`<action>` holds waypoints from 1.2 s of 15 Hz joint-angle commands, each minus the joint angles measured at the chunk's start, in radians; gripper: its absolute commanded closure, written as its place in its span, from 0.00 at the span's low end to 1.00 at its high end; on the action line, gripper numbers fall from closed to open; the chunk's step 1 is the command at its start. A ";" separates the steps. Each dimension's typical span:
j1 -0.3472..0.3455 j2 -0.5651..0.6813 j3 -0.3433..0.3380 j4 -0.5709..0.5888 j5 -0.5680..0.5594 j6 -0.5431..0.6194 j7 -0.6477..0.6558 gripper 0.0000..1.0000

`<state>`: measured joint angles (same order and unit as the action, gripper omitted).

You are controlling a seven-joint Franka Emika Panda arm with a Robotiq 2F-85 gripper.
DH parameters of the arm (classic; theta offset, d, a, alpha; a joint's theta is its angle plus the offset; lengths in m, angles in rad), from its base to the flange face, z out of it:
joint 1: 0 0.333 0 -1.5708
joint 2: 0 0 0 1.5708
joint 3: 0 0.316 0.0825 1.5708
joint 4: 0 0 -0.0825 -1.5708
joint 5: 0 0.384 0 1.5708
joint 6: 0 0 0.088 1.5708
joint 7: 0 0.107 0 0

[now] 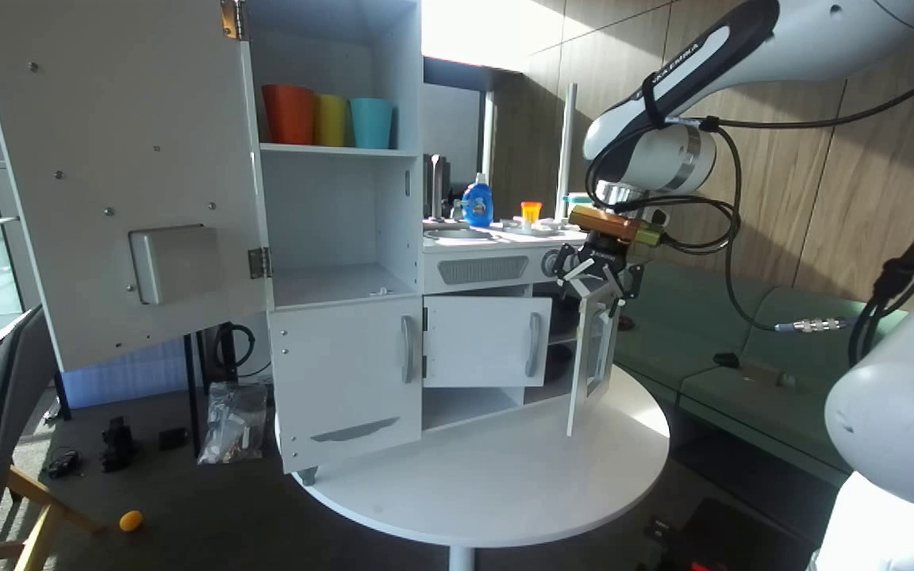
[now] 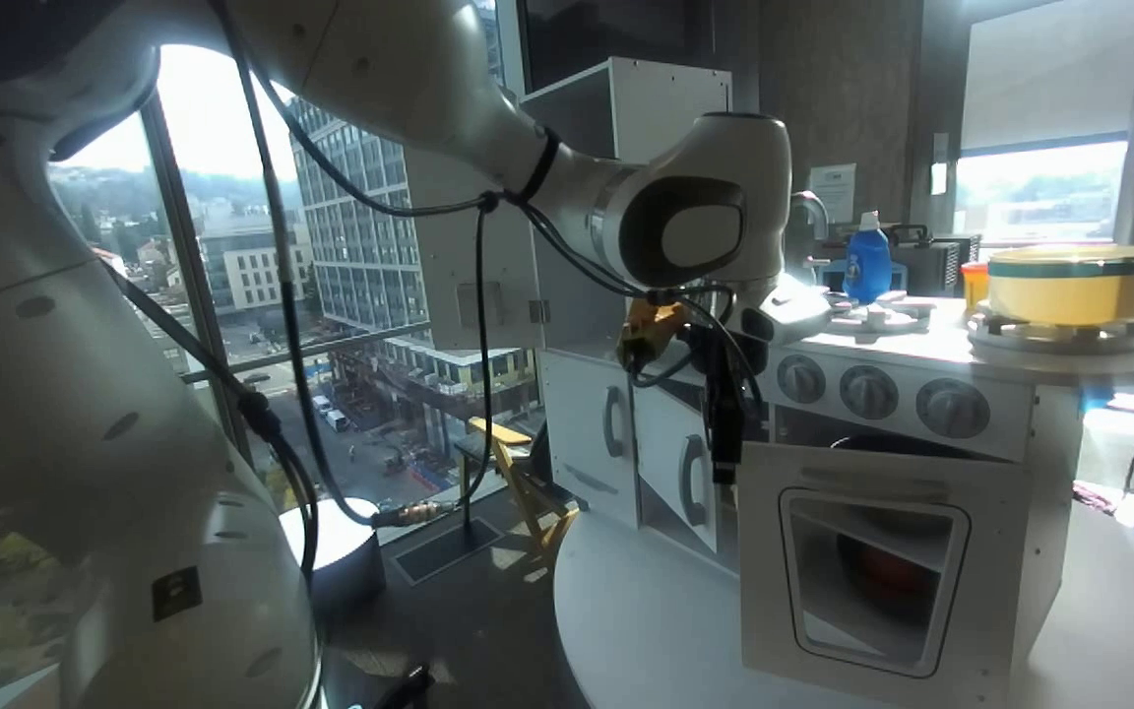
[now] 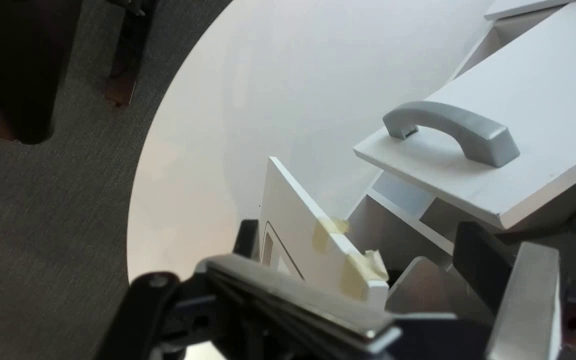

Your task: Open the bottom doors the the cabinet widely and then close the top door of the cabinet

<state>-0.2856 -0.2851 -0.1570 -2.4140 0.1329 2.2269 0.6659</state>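
The white cabinet (image 1: 397, 206) (image 2: 670, 98) stands on a round table. Its top door (image 1: 124, 127) (image 2: 510, 261) is swung wide open, inner side facing out in an exterior view. Of the bottom doors, the plain one with a grey handle (image 1: 477, 341) (image 2: 663, 433) (image 3: 543, 95) stands ajar. The framed oven-like one (image 1: 581, 357) (image 2: 764, 551) (image 3: 293, 215) stands open, with yellowish tape on its edge. My gripper (image 1: 598, 284) (image 2: 724, 463) (image 3: 360, 245) is open, pointing down, its fingers either side of the framed door's upper edge. Contact cannot be told.
The round table (image 1: 497, 492) lies below the doors. The counter holds a blue bottle (image 1: 478, 202), an orange cup (image 1: 531, 212) and a yellow pot (image 2: 1079, 290). Cups (image 1: 290, 115) stand on the column's upper shelf. A green sofa (image 1: 758, 381) is behind.
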 commanded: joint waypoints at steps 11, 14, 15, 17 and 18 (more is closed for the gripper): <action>-0.087 -0.047 0.038 -0.029 -0.457 0.037 0.458 0.00; -0.096 -0.078 0.053 -0.022 -0.559 -0.067 0.522 0.00; -0.091 -0.090 0.051 -0.024 -0.568 -0.086 0.523 0.00; -0.067 -0.134 0.045 -0.041 -0.550 -0.066 0.490 0.00; -0.054 -0.163 0.048 -0.055 -0.540 -0.037 0.469 0.00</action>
<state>-0.3607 -0.3594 -0.1201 -2.4305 -0.4063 2.1632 1.1561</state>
